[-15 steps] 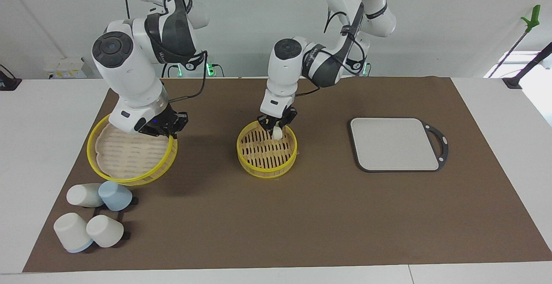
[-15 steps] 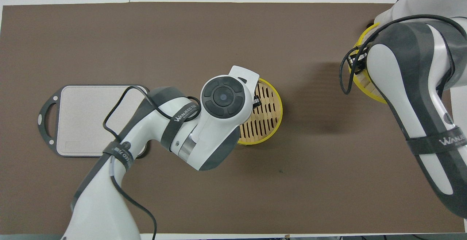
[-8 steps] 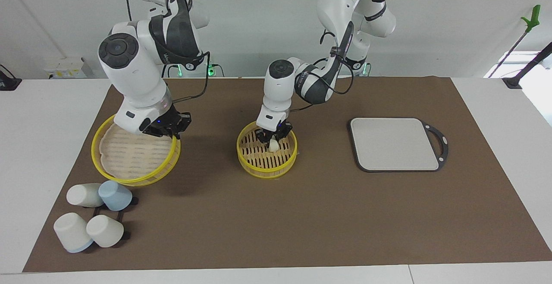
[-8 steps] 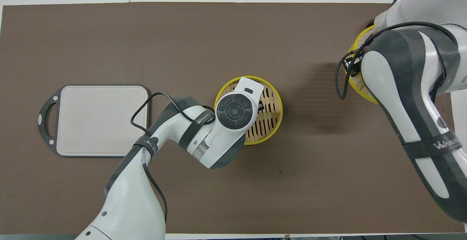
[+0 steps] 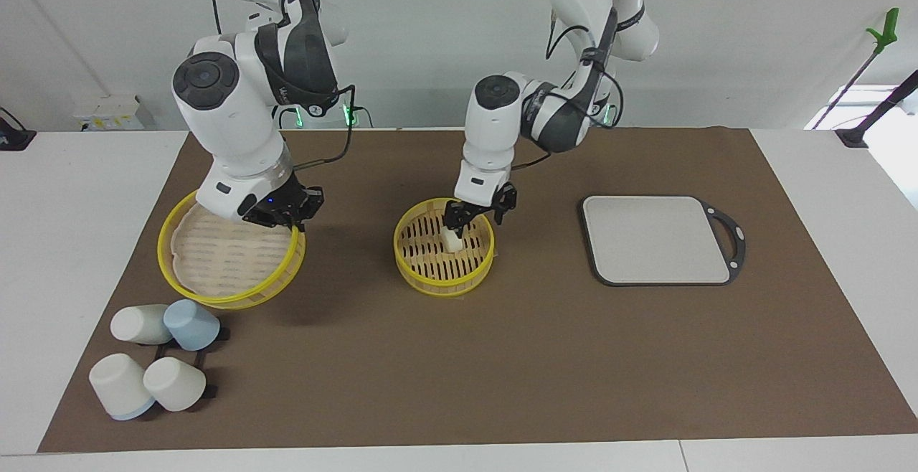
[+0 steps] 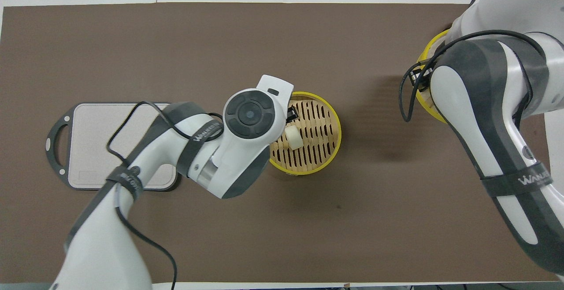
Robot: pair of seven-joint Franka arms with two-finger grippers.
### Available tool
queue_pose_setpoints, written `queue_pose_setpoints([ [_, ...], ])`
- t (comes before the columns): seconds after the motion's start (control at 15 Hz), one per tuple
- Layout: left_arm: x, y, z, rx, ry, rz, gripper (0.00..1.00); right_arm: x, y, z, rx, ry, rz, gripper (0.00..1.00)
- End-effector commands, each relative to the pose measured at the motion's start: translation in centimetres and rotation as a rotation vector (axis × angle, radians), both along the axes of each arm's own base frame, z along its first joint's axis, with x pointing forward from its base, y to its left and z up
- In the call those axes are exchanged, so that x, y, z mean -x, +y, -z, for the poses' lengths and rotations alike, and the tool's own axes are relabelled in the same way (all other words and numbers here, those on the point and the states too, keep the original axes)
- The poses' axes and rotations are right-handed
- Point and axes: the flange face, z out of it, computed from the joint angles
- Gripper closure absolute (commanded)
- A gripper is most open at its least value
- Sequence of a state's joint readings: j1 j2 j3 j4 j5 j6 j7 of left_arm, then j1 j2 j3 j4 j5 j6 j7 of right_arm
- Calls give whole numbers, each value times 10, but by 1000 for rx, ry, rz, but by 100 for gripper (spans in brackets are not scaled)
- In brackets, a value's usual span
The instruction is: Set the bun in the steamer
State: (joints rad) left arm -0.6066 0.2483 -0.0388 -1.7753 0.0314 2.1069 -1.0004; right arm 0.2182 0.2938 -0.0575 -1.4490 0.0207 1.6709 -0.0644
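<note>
Since the earlier frame the left gripper has released the bun, now resting in the steamer at frame centre; fingers spread. Right gripper clenches the lid, keeping the basket uncovered.

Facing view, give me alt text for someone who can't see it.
A small white bun lies in the open steamer, the left hand open just above it. The right hand holds the steamer lid above the table's other end.

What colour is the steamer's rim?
Yellow; the steamer has a slatted tan bottom. Clearest in the facing view.
</note>
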Motion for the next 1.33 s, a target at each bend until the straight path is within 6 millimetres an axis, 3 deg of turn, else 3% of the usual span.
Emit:
queue_pose_setpoints([
  [0.0, -5, 83, -65, -51, 32, 46, 0, 15, 63, -12, -28, -57, 39, 100],
  [0.07, -9, 115, -82, -57, 54, 83, 0, 20, 92, -13, -32, -59, 66, 100],
  [0.13, -14, 152, -98, -53, 71, 122, 0, 25, 141, -10, -45, -63, 116, 100],
  [0.27, -19, 220, -123, -46, 90, 179, 0, 28, 218, 5, -59, -95, 254, 100],
  [0.4, -23, 270, -138, -35, 90, 197, 0, 40, 286, 33, -70, -111, 296, 100],
  [0.47, -23, 289, -143, -35, 88, 213, 0, 47, 308, 44, -77, -128, 300, 100],
  [0.67, -21, 323, -158, -37, 99, 245, 0, 54, 317, 67, -76, -127, 300, 100],
  [0.8, -20, 329, -168, -36, 112, 259, 0, 65, 322, 77, -68, -118, 289, 100],
  [1.27, -14, 327, -181, -26, 173, 320, 0, 91, 330, 99, -77, -118, 304, 100],
])
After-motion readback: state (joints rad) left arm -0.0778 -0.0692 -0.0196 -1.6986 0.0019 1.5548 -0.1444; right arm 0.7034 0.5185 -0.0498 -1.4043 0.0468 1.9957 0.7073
